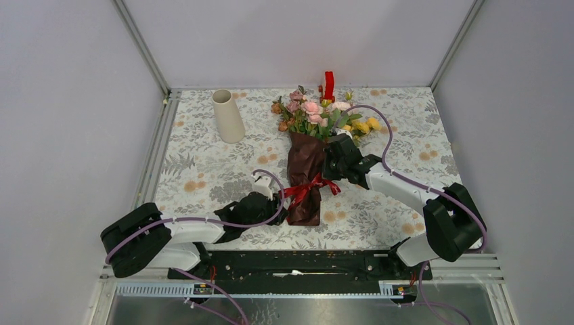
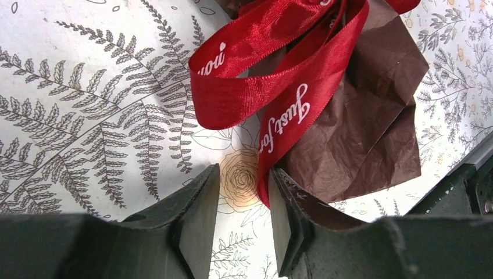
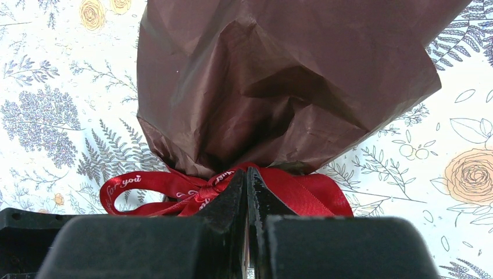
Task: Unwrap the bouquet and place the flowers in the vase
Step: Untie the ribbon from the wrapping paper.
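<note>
As the bouquet (image 1: 304, 162) lies flat, blooms pointing away from the robot, its ribbon tail (image 2: 280, 132) sits between the parted jaws of the left gripper (image 2: 244, 181); the right gripper (image 3: 247, 181), clenched tight, noses the knot (image 3: 210, 189).

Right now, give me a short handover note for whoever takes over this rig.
Left claw: open, red ribbon tail between its fingers.
Right claw: shut, tips at the ribbon knot.
Bouquet lies mid-table, still wrapped and tied; vase stands upright, far left.
Done: nothing yet.
Left: untie ribbon, remove paper, put flowers in vase.
</note>
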